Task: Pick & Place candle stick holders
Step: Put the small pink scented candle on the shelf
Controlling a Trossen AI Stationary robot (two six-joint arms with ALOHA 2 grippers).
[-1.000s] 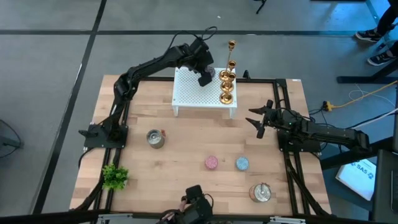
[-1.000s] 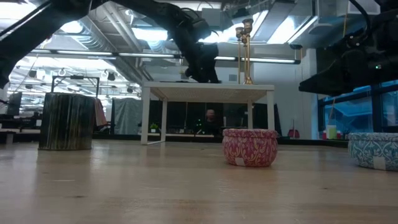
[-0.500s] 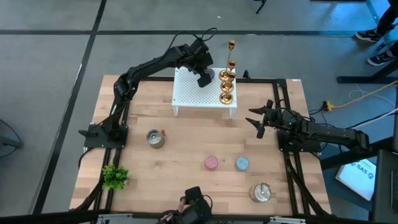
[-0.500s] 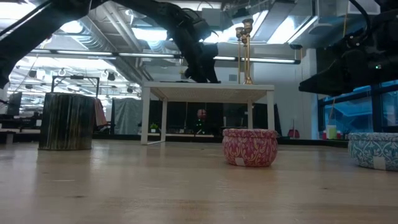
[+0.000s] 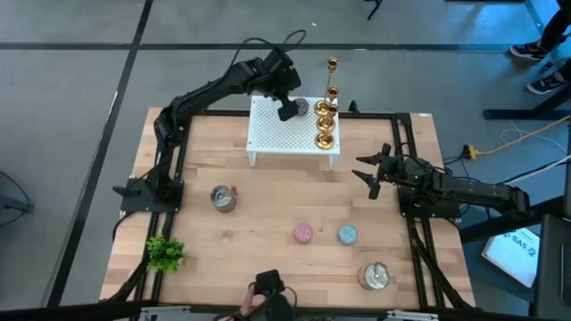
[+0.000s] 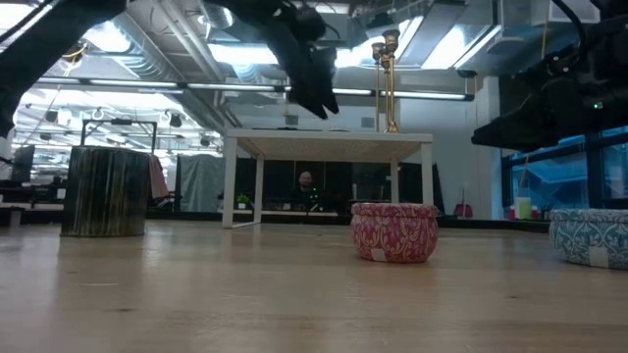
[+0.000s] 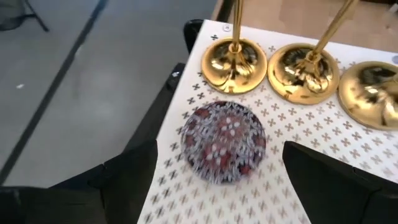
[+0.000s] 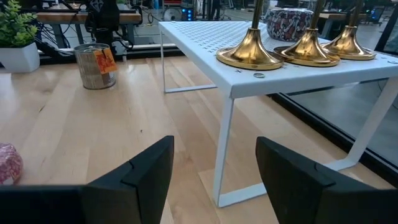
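- High view: three holders [image 5: 326, 125] stand in a row along one edge of the white rack [image 5: 268, 134], bases nearly touching, so most of the perforated top is free.
- Left gripper [image 5: 287, 109] hangs above the rack with fingers spread and empty; a purple disc [image 7: 224, 142] sits on the rack between them, apparently just set down.
- Right gripper [image 5: 373, 174] waits beside the rack over the table [image 5: 268, 214], fingers apart, grasping nothing, likely ready to reach for the nearest holder.
- Writing: the tin [image 5: 222, 198] has an orange label, unreadable; the white box at right reads "SAS".
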